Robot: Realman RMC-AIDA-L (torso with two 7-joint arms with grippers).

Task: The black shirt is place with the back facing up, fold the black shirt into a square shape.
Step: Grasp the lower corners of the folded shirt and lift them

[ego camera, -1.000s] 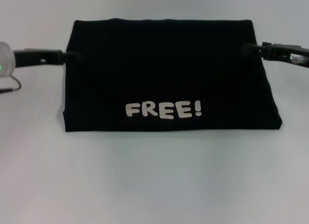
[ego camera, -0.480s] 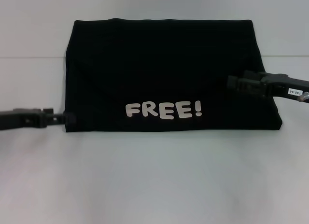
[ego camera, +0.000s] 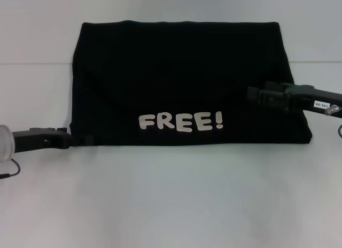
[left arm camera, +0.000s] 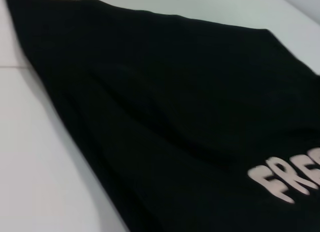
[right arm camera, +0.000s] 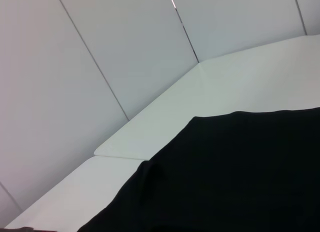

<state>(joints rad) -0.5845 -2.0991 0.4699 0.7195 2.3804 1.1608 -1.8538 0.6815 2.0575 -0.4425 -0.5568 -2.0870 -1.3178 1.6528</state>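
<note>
- Left gripper point(ego camera: 80, 141) sits low at the black shirt point(ego camera: 187, 82)'s near left corner; whether it grips, I cannot tell.
- Right gripper point(ego camera: 252, 94) lies over the shirt's right side, grip unclear.
- The shirt lies folded flat on the white table point(ego camera: 171, 200) between them, "FREE!" lettering point(ego camera: 180, 121) facing up.

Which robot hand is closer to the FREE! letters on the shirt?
The right gripper, judging by the head view. It sits over the black shirt, just up and right of the FREE! letters. The left gripper is at the shirt's near left corner, farther away.
</note>
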